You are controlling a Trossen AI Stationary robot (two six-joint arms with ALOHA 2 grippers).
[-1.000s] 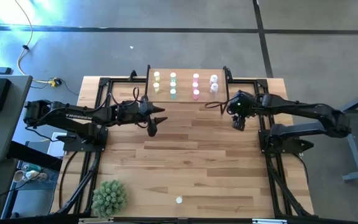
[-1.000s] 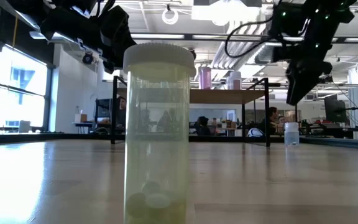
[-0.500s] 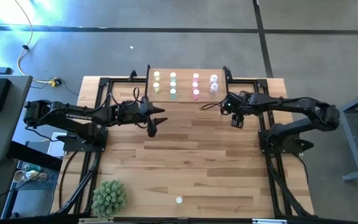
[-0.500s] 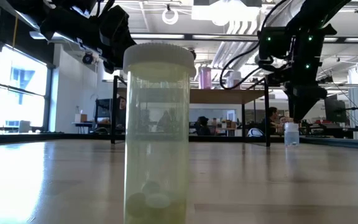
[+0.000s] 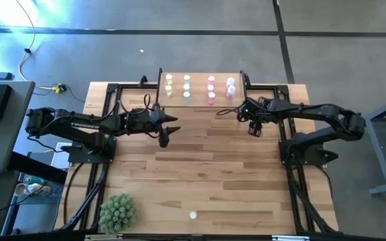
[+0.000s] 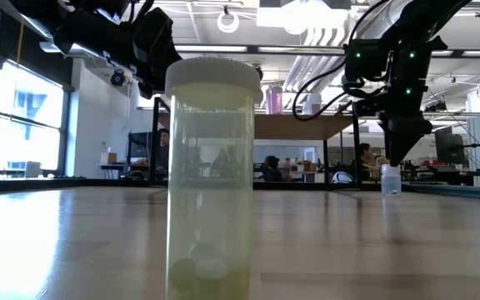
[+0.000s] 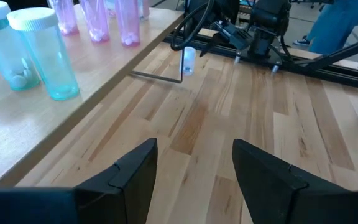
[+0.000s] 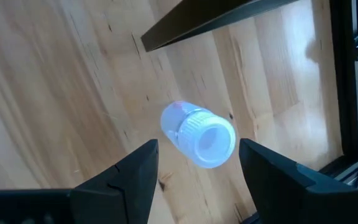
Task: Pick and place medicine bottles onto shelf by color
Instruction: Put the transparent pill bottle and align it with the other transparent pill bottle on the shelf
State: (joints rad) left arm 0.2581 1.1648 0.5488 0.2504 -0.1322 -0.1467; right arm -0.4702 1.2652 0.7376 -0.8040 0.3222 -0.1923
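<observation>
The right gripper hangs above the tabletop just off the shelf's front right corner, pointing down. Its jaws stand wide apart and grasp nothing. In the right wrist view its two dark fingers flank a white-capped lavender bottle standing upright on the planks directly beneath, with clear wood visible between each finger and the bottle; no contact is seen. In the low view this same bottle stands just below the gripper's tip.

The left gripper is held over the table near the shelf's front left corner, at about 9 o'clock from the right gripper. Its jaws are likewise parted and empty, with bare planks showing between the fingers in the left wrist view.

Readable writing: "TROSSEN" in white on the left arm. No bottle label can be read.

The shelf sits at the table's 12 o'clock edge, carrying bottles in columns: yellow, green, pink, then white toward the right. A yellow bottle with pills at its bottom stands alone at the table's 6 o'clock edge, well apart from both grippers. A spiky green plant sits at about 7 o'clock.
</observation>
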